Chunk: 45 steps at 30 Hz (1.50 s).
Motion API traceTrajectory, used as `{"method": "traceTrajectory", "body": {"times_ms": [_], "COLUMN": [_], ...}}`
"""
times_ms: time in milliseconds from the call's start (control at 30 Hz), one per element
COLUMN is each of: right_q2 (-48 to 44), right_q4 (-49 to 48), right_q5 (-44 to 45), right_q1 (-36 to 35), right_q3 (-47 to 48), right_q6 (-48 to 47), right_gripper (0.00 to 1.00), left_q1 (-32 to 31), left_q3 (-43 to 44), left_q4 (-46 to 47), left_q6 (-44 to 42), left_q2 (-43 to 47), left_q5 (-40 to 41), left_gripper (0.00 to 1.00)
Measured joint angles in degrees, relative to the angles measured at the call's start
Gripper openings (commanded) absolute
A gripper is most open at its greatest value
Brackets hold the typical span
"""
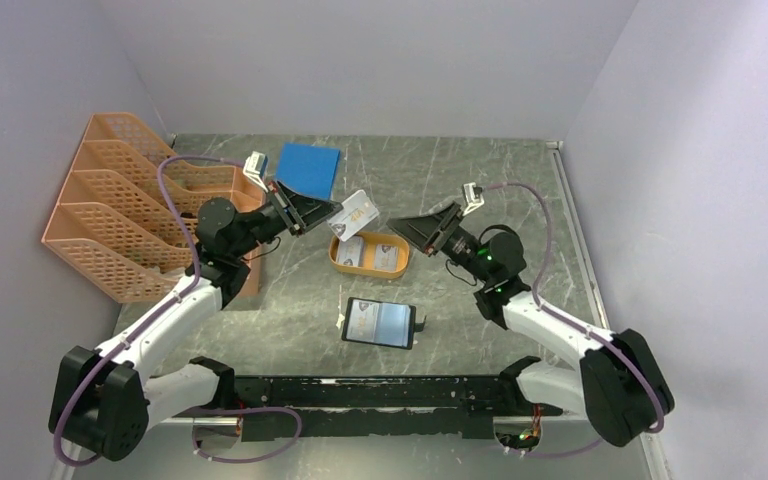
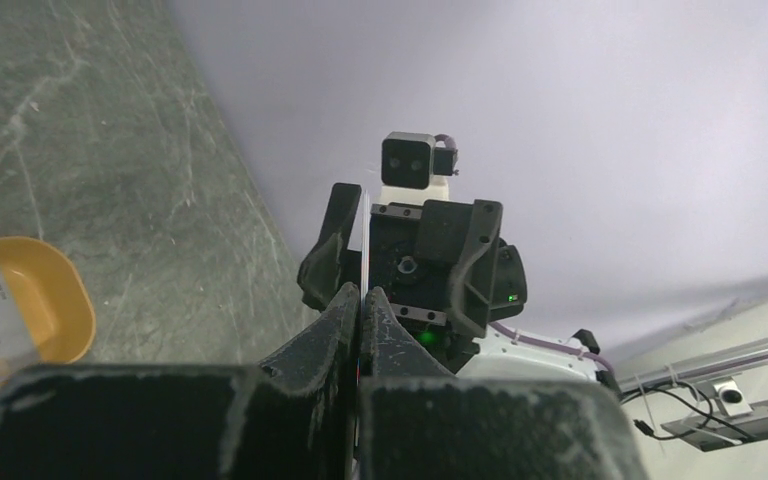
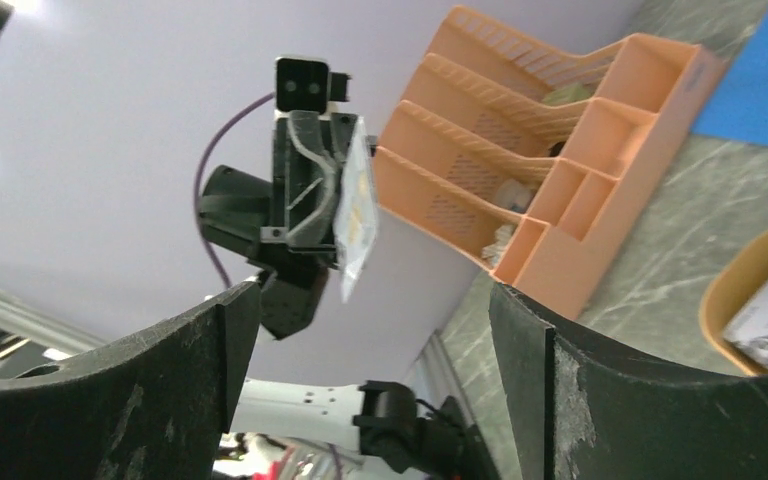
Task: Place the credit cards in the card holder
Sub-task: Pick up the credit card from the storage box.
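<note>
My left gripper [image 1: 326,216] is shut on one credit card [image 1: 353,211] and holds it in the air above the far end of the orange dish. In the left wrist view that card [image 2: 364,235] stands edge-on between the closed fingers [image 2: 332,322]. My right gripper [image 1: 401,228] faces it from the right, open and empty; its fingers [image 3: 175,385] frame the held card [image 3: 356,208]. More credit cards [image 1: 370,252] lie in the orange oval dish [image 1: 338,262]. The black card holder [image 1: 380,323] lies open on the table in front of the dish.
An orange file organiser [image 1: 130,205] stands at the far left, seen too in the right wrist view [image 3: 550,170]. A blue flat sheet [image 1: 309,168] lies at the back. The orange dish [image 2: 65,300] shows at the left edge of the left wrist view.
</note>
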State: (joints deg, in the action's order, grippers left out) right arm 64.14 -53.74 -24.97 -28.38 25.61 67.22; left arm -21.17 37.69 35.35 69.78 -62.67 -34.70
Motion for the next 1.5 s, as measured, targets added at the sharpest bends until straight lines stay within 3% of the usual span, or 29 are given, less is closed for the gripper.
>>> {"method": "traceTrajectory", "body": {"times_ms": [133, 367, 533, 567, 667, 767, 967, 1167, 1500], "right_q2": [3.7, 10.3, 14.3, 15.3, 15.5, 15.7, 15.7, 15.3, 15.0], "right_q4": [-1.0, 0.4, 0.9, 1.2, 0.6, -1.1, -4.3, -9.2, -19.8], "right_q5": [-1.9, -3.7, -4.0, -4.2, -4.3, -4.5, -6.2, -12.3, -24.0], "right_q1": [-1.0, -3.8, -5.5, -6.3, -6.6, -6.7, -6.1, -2.3, 0.9], "right_q3": [3.9, 11.5, 12.2, 12.3, 12.4, 12.4, 12.1, 9.9, 8.6], "right_q6": [3.8, 6.1, 8.0, 8.9, 9.5, 10.1, 9.7, 9.2, 10.8], "right_gripper": [0.85, 0.71, 0.47, 0.31, 0.15, 0.05, 0.0, 0.0, 0.0], "left_q1": [-0.8, -2.3, -2.9, -3.5, -3.7, -3.9, -3.9, -2.8, -2.3], "left_q3": [-0.2, 0.0, 0.1, 0.2, 0.6, 1.7, 2.3, 4.8, 4.9], "left_q4": [0.0, -0.3, -0.8, -1.5, -2.6, -5.1, -6.7, -6.1, 11.3], "left_q6": [-1.5, -4.1, -5.4, -6.5, -7.5, -9.0, -9.6, -8.9, 1.6], "left_q2": [-0.3, -0.3, -0.3, -0.2, -0.1, 0.4, 1.3, 0.5, -7.3], "left_q5": [1.5, 3.1, 4.4, 5.1, 5.3, 5.8, 5.3, -0.1, -12.6], "left_gripper": [0.05, 0.05, 0.05, 0.05, 0.12, 0.23, 0.4, 0.47, 0.59]}}
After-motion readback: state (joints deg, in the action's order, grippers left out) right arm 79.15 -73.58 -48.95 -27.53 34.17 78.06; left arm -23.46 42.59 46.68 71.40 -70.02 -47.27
